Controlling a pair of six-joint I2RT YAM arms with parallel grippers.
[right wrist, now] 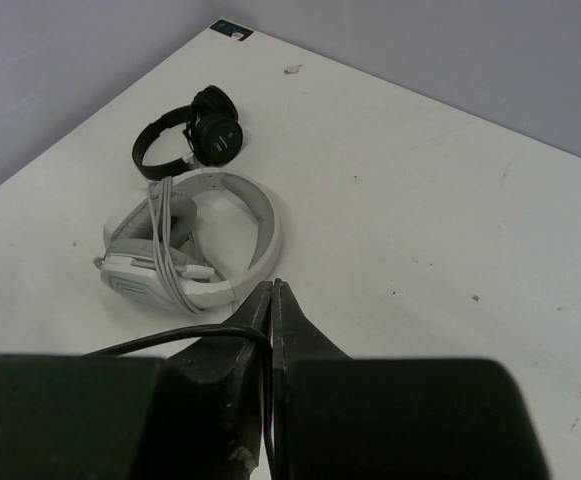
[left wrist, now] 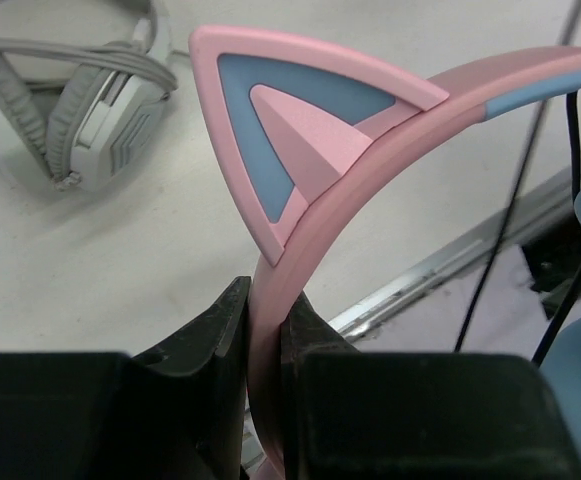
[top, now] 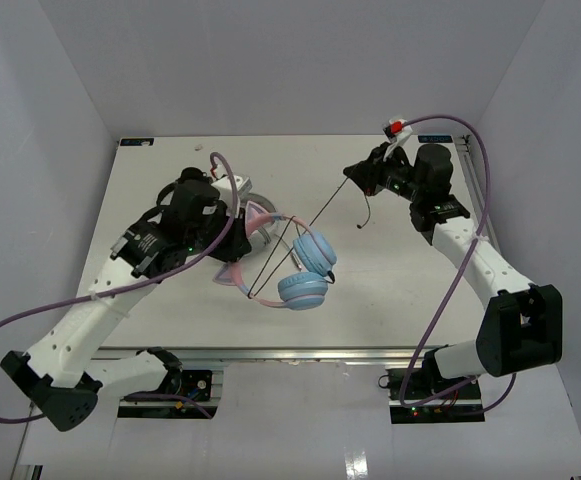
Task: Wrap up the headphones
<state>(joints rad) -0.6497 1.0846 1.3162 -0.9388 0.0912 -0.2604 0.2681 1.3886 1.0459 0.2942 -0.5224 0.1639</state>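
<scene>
The headphones (top: 305, 265) have a pink cat-eared headband (left wrist: 300, 150) and light blue ear cups (top: 303, 290), and hang just left of the table's middle. My left gripper (left wrist: 267, 310) is shut on the headband below one cat ear. In the overhead view it (top: 250, 228) is at the headphones' left side. The thin dark cable (top: 300, 235) runs taut from the headphones up to my right gripper (top: 350, 173). That gripper (right wrist: 273, 290) is shut on the cable (right wrist: 170, 340), and a short loose end (top: 367, 212) hangs below it.
Grey-white headphones (right wrist: 190, 250) and small black headphones (right wrist: 200, 135) lie at the back left of the table, mostly hidden by my left arm in the overhead view. The table's metal front edge (left wrist: 440, 270) runs well below and in front of the pink headband.
</scene>
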